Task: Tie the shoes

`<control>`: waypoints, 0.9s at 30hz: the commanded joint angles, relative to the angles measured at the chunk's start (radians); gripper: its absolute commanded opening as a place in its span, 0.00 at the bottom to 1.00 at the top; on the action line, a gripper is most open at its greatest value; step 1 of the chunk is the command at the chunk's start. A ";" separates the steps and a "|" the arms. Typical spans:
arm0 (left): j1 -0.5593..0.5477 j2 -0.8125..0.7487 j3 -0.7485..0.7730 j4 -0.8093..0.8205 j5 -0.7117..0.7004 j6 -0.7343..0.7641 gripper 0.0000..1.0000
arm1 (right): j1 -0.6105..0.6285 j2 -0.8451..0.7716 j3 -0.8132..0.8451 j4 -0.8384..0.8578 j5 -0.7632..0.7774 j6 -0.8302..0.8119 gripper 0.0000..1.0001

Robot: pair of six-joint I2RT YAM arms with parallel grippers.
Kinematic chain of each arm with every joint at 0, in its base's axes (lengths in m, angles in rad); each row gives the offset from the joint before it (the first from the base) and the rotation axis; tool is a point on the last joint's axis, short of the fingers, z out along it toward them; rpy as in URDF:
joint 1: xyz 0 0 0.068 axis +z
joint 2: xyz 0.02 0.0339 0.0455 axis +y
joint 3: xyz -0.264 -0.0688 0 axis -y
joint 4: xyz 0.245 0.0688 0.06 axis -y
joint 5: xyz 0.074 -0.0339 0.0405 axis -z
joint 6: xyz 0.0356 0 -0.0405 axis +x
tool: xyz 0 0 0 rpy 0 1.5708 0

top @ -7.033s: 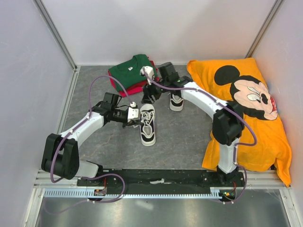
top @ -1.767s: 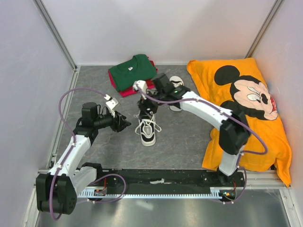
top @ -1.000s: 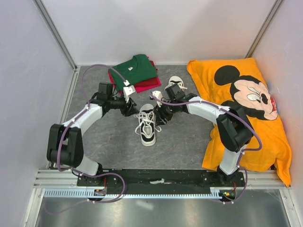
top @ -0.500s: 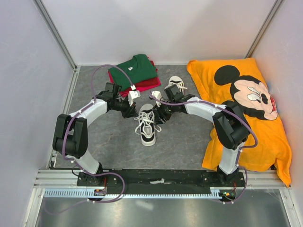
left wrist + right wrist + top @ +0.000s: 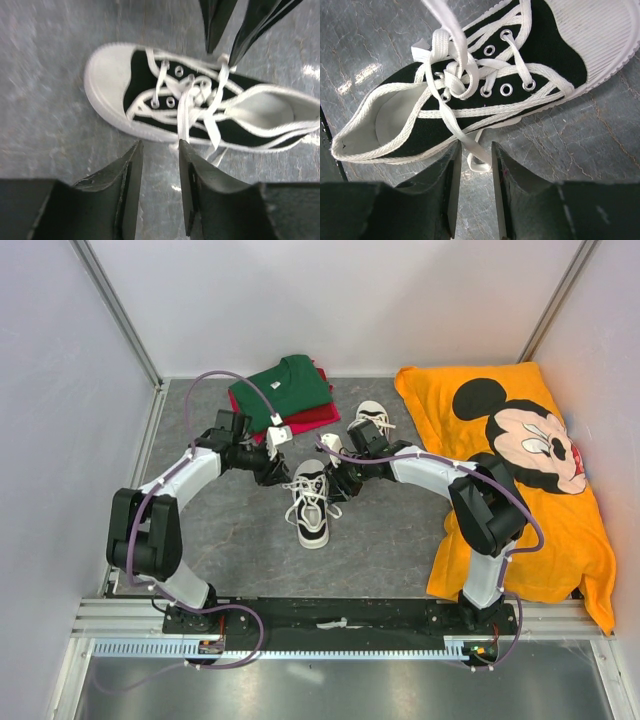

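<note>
One black sneaker (image 5: 312, 505) with a white toe cap lies mid-table, toe away from the arms, its white laces crossed loosely over the tongue. The other shoe (image 5: 372, 421) lies behind it. My left gripper (image 5: 277, 472) is open at the near shoe's left side. In the left wrist view the left gripper (image 5: 159, 146) stands over bare floor beside the sole, and a lace end (image 5: 175, 146) touches one fingertip. My right gripper (image 5: 337, 483) is open at the shoe's right side. In the right wrist view a lace strand (image 5: 466, 145) runs between the jaws of the right gripper (image 5: 475, 146).
A folded green shirt (image 5: 282, 388) on a red one lies behind the left gripper. An orange Mickey Mouse cloth (image 5: 520, 470) covers the right side. White walls enclose the grey floor (image 5: 230, 540) on three sides.
The left arm moved a little toward the back wall at the shoe's left side. The right gripper dropped to the shoe's right side. The laces now lie spread and crossed.
</note>
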 commanded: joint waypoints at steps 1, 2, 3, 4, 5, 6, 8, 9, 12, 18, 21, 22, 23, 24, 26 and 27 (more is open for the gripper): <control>-0.037 -0.037 0.069 0.048 0.054 0.007 0.44 | -0.001 -0.007 -0.004 0.029 -0.028 -0.001 0.36; -0.042 -0.032 0.072 0.040 0.053 0.013 0.44 | 0.001 -0.007 -0.002 0.029 -0.028 0.001 0.35; -0.054 -0.026 0.079 0.035 0.050 0.027 0.44 | -0.001 -0.007 -0.004 0.028 -0.028 0.001 0.35; -0.060 -0.022 0.080 0.025 0.051 0.035 0.45 | 0.001 -0.009 -0.004 0.029 -0.028 0.001 0.33; -0.066 -0.012 0.080 0.025 0.045 0.040 0.45 | 0.001 -0.009 -0.004 0.029 -0.025 0.002 0.31; -0.077 -0.009 0.080 0.023 0.042 0.046 0.45 | 0.001 -0.009 -0.002 0.029 -0.025 0.004 0.30; -0.088 0.010 0.080 0.019 0.027 0.050 0.45 | 0.001 -0.013 -0.004 0.029 -0.027 0.004 0.27; -0.094 0.017 0.080 0.017 0.019 0.050 0.45 | 0.001 -0.015 -0.006 0.029 -0.025 0.005 0.25; -0.097 0.047 0.080 0.018 -0.026 0.056 0.44 | -0.001 -0.019 -0.007 0.029 -0.028 0.005 0.22; -0.094 0.040 0.048 -0.026 -0.088 0.122 0.20 | -0.001 -0.030 -0.007 0.028 -0.034 0.011 0.15; -0.071 -0.006 0.004 -0.035 -0.099 0.135 0.10 | 0.001 -0.041 -0.004 0.025 -0.034 0.013 0.03; -0.065 -0.018 -0.012 -0.034 -0.102 0.138 0.05 | -0.001 -0.042 -0.004 0.025 -0.034 0.016 0.00; -0.054 -0.031 -0.039 -0.034 -0.113 0.147 0.02 | 0.001 -0.045 -0.006 0.022 -0.034 0.019 0.00; -0.050 -0.043 -0.053 -0.037 -0.118 0.155 0.01 | 0.001 -0.050 -0.006 0.020 -0.036 0.022 0.00; -0.042 -0.064 -0.091 -0.040 -0.127 0.188 0.02 | -0.001 -0.055 -0.007 0.020 -0.038 0.033 0.00; -0.042 -0.066 -0.101 -0.041 -0.130 0.196 0.02 | 0.001 -0.059 -0.007 0.020 -0.036 0.037 0.00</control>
